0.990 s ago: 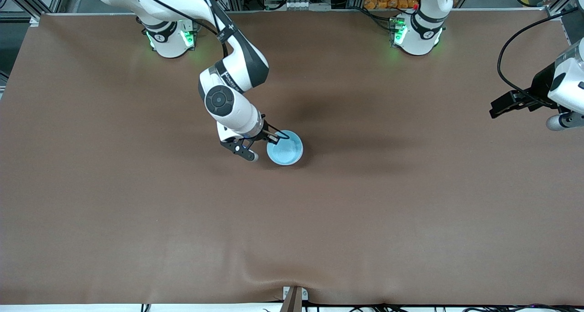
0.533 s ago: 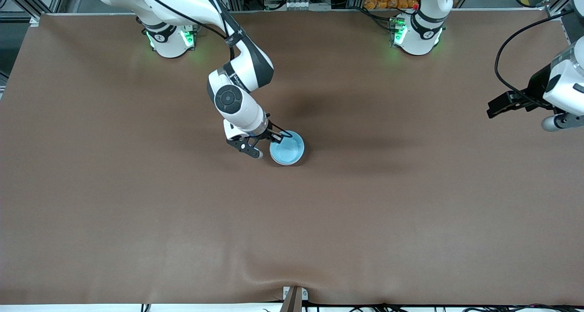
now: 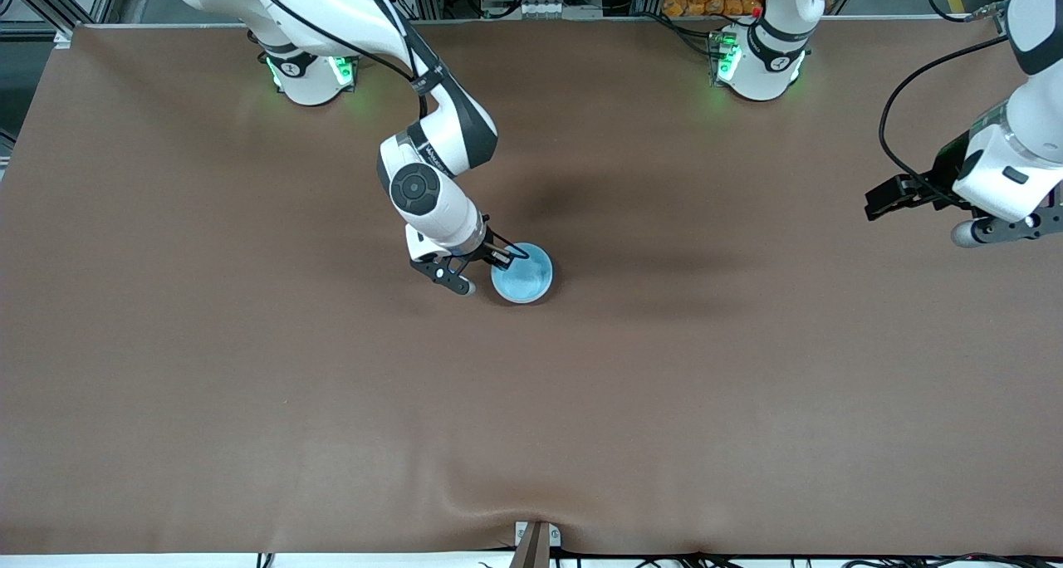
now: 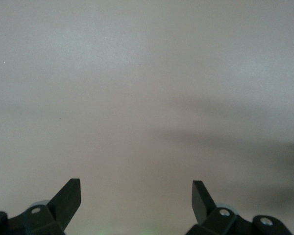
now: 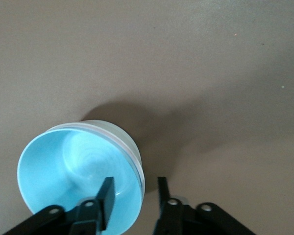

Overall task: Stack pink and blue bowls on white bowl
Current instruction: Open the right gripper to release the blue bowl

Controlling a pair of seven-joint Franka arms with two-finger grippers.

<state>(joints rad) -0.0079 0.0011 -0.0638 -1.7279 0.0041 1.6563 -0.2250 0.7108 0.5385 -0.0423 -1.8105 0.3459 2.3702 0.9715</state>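
Front view: right gripper (image 3: 492, 259) at bench centre, fingers opening at rim of blue bowl (image 3: 523, 275) atop stack; left gripper (image 3: 887, 202) waits over left arm's edge, fingers spread

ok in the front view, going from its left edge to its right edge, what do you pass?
Right arm's base → right gripper at the blue bowl's rim → blue bowl → left arm's base → left gripper, waiting over bare table.
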